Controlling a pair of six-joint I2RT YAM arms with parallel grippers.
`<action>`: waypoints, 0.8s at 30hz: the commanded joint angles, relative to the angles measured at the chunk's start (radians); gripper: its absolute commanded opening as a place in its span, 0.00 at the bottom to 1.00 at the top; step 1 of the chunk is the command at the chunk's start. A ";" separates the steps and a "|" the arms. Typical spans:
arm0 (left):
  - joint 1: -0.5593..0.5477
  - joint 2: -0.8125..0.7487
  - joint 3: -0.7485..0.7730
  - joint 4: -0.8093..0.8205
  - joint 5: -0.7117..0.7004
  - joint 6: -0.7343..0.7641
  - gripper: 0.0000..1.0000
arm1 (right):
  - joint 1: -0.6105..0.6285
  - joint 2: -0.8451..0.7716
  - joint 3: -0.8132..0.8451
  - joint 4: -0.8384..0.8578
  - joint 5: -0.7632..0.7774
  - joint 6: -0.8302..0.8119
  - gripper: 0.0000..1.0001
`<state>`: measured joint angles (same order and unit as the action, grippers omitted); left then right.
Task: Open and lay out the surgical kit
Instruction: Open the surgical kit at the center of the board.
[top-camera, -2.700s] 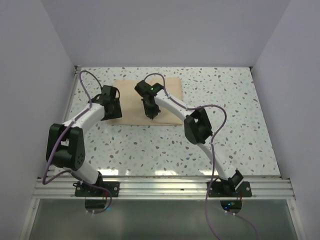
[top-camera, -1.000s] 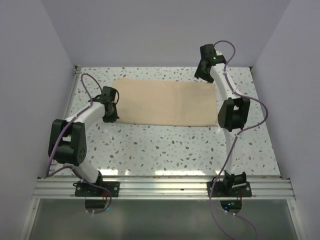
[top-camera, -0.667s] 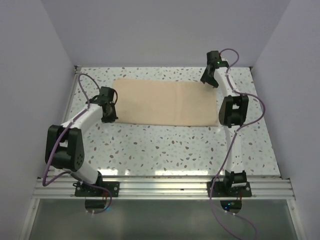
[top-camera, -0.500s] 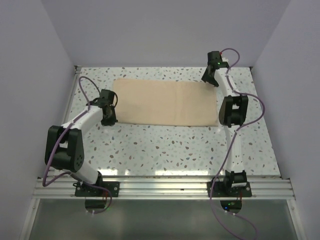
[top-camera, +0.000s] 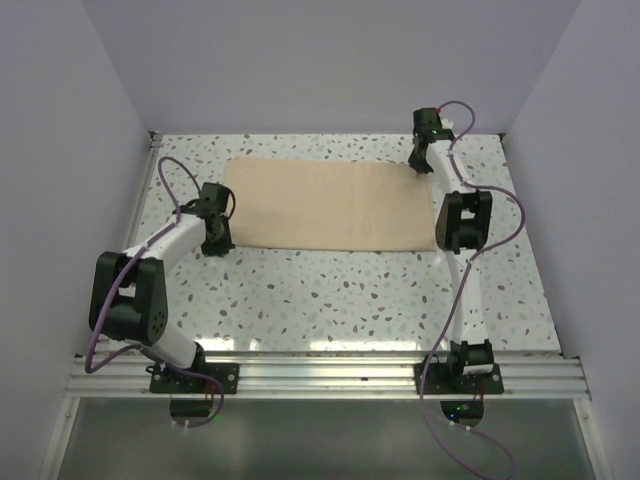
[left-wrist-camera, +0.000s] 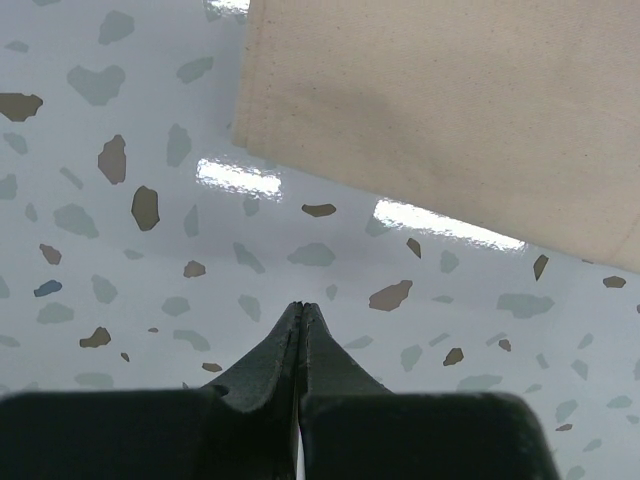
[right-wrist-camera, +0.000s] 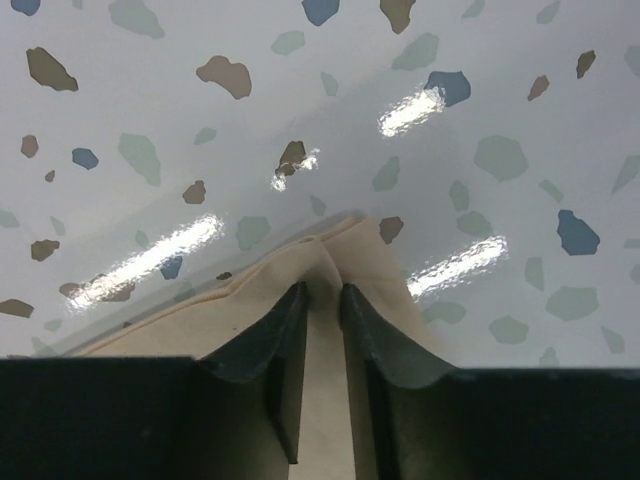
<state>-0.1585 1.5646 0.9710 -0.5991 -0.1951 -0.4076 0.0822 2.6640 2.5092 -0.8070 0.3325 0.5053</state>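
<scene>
The surgical kit's tan cloth (top-camera: 325, 205) lies spread as one flat rectangle across the far half of the table. At its far right corner my right gripper (top-camera: 421, 166) is lowered; in the right wrist view the cloth corner (right-wrist-camera: 385, 262) bunches up into a small ridge between the two dark fingers (right-wrist-camera: 268, 340), and the gripper (right-wrist-camera: 322, 290) is closing on it. My left gripper (top-camera: 215, 244) is shut and empty, just off the cloth's near left corner. In the left wrist view its tips (left-wrist-camera: 301, 306) meet over bare table, with the cloth's edge (left-wrist-camera: 450, 110) ahead.
The speckled table (top-camera: 330, 290) is boxed in by plain walls on the left, back and right. A metal rail (top-camera: 320, 377) with both arm bases runs along the near edge. The right arm's elbow (top-camera: 460, 222) stands beside the cloth's right edge.
The right arm drew the folded cloth open to the right, and its jaws are now closing on the far right corner. The left gripper slid slightly nearer, off the cloth.
</scene>
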 joint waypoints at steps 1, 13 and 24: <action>-0.001 -0.017 0.005 -0.005 -0.018 -0.004 0.00 | -0.009 0.022 0.016 0.005 0.020 0.004 0.13; -0.001 -0.040 0.081 -0.045 -0.072 -0.030 0.00 | -0.002 -0.142 -0.120 0.047 -0.024 0.001 0.00; 0.001 -0.136 0.294 -0.126 -0.190 -0.062 0.35 | 0.088 -0.487 -0.438 0.204 -0.297 -0.053 0.00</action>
<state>-0.1585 1.4635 1.2053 -0.6834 -0.3294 -0.4435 0.1211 2.3409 2.1151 -0.6521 0.1356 0.4694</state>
